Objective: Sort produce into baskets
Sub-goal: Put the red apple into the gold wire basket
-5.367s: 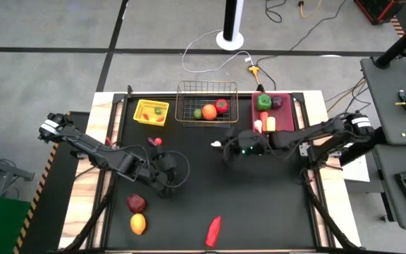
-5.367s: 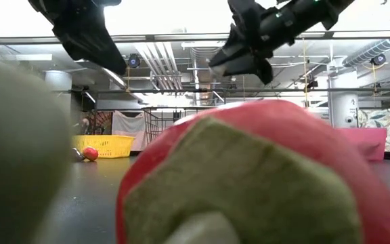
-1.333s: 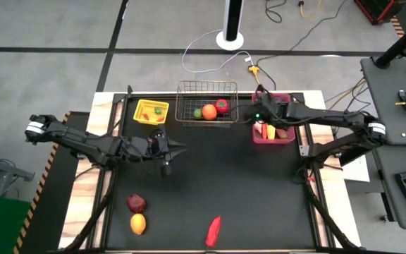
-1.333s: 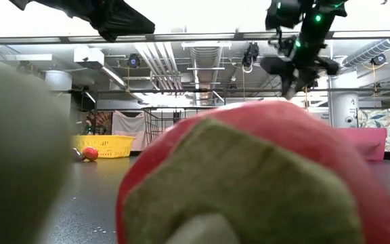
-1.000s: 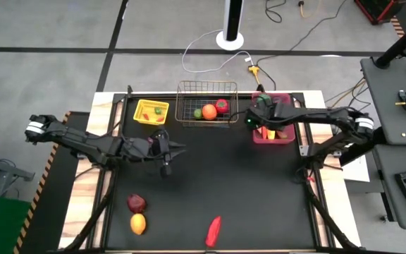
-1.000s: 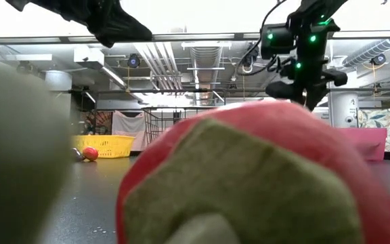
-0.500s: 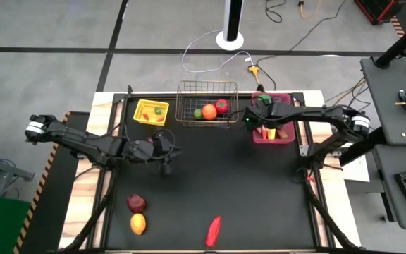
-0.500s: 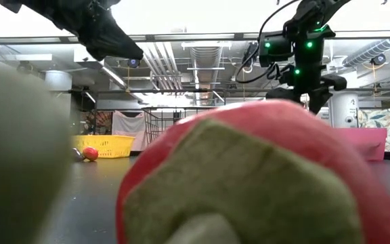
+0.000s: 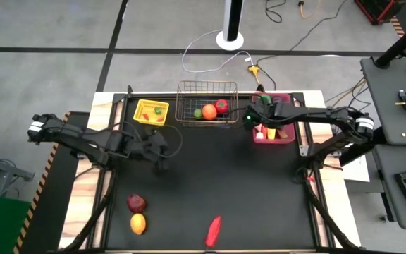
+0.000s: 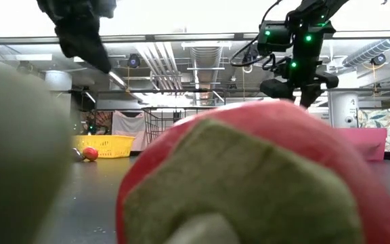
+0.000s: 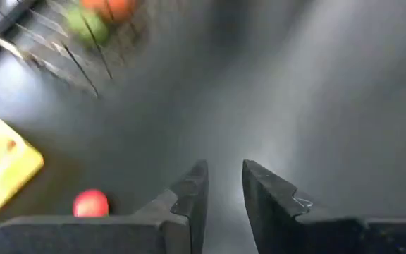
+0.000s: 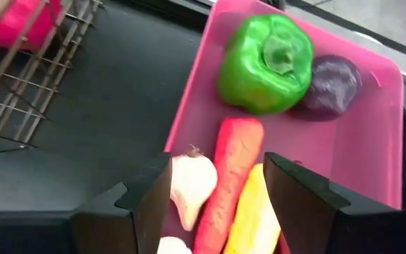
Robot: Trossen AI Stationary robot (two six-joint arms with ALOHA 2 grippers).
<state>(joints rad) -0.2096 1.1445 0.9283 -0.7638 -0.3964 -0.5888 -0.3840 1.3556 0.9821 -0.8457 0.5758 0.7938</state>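
- Since the earlier frame, the left gripper [image 9: 162, 154] has swung back toward the left; its claw is empty, the jaws only slightly parted.
- Right gripper [image 12: 217, 185] hangs released over the pink bin [image 12: 383, 152], above the carrot [image 12: 230, 175].
- Judgement: between picks. Next comes the red ball [image 11: 90, 203], lying near the yellow tray [image 9: 151, 111].

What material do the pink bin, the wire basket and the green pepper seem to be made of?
The magenta-pink bin looks like smooth moulded plastic: even colour, soft sheen, rounded rim. The wire basket seems bare metal: thin crossing rods with open gaps. The green bell pepper is probably glossy plastic: bright highlights on a very uniform surface, so likely a toy.
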